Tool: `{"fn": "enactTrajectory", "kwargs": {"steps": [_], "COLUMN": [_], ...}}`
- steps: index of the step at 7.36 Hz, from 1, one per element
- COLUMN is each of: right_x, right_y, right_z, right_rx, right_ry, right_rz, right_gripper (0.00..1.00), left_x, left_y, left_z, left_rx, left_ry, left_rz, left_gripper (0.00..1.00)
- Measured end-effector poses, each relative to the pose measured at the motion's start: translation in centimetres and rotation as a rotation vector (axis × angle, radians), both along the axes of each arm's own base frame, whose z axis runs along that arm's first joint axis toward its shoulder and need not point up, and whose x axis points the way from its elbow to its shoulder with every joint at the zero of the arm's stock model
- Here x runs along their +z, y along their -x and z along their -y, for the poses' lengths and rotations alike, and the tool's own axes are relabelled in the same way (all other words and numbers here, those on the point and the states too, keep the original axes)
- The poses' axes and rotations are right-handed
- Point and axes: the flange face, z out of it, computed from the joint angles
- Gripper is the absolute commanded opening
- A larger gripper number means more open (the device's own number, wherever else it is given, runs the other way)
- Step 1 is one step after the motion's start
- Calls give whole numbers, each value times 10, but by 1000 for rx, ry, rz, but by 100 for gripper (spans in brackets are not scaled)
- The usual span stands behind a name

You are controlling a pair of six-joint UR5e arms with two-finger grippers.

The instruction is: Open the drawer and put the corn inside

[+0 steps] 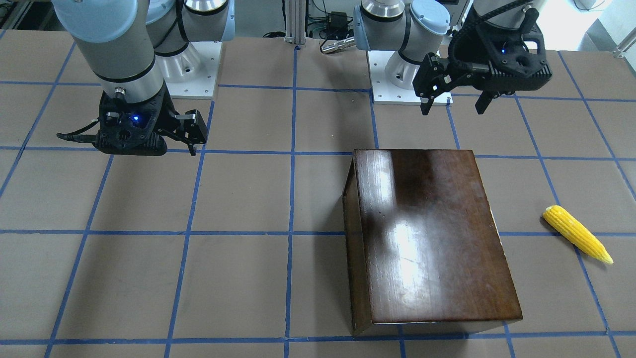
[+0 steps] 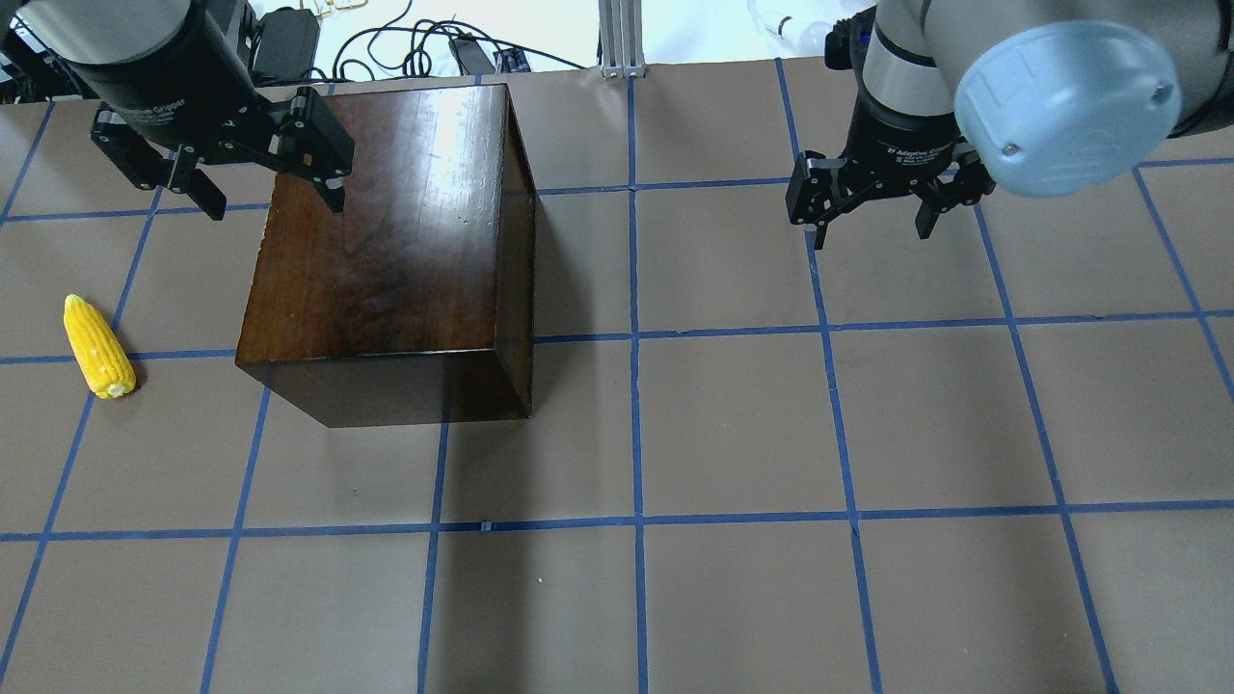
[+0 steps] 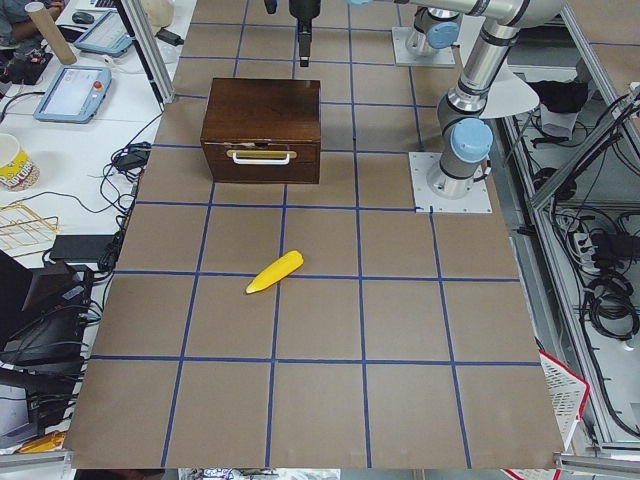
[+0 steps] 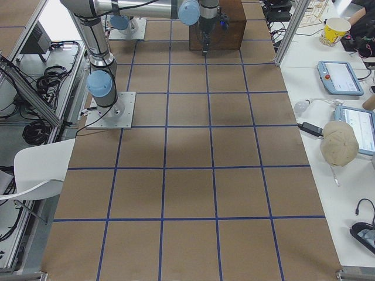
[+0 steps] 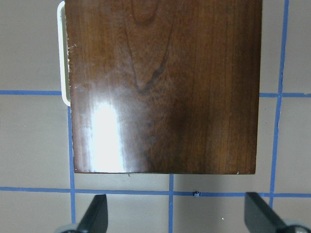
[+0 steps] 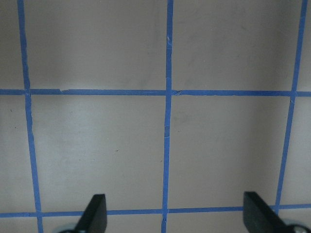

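On the robot's left side of the table (image 2: 733, 434), the corn (image 2: 97, 348) lies flat, well apart from the left gripper (image 2: 273, 200) and lower than it. Its pointed tip faces away from the robot. The left gripper hangs raised above the glossy dark-brown box (image 2: 386, 241). In the wrist view, its fingers (image 5: 95, 216) sit just past the box's robot-side edge.

The drawer (image 3: 260, 158) is shut, its dark front flush with the box and turned toward the robot's left, the side where the corn lies. A pale handle (image 3: 261, 157) runs across the front. A stretch of blue-gridded tabletop separates the front from the corn. The box stands near the table's far edge on the operators' side, and more tabletop spreads toward the robot and to its right.

The left gripper's jaws are spread wide, holding nothing and touching nothing. The right gripper (image 2: 871, 229) hovers over the table well apart from the box, its jaws likewise apart and nothing between them.
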Motion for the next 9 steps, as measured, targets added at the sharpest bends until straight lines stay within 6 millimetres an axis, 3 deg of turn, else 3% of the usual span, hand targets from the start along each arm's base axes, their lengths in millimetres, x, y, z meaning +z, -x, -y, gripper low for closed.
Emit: {"fn": "enactTrajectory", "kwargs": {"steps": [3, 9], "right_x": [0, 0], "right_y": [0, 0], "right_z": [0, 0], "right_rx": [0, 0], "right_ry": [0, -1], "right_rz": [0, 0], "right_gripper": [100, 100], "left_x": [-10, -6], "left_y": [6, 12], "left_z": [-1, -7], "left_rx": [-18, -55], "left_ry": [-17, -12], "left_rz": [-17, 30], "left_gripper": [100, 100]}}
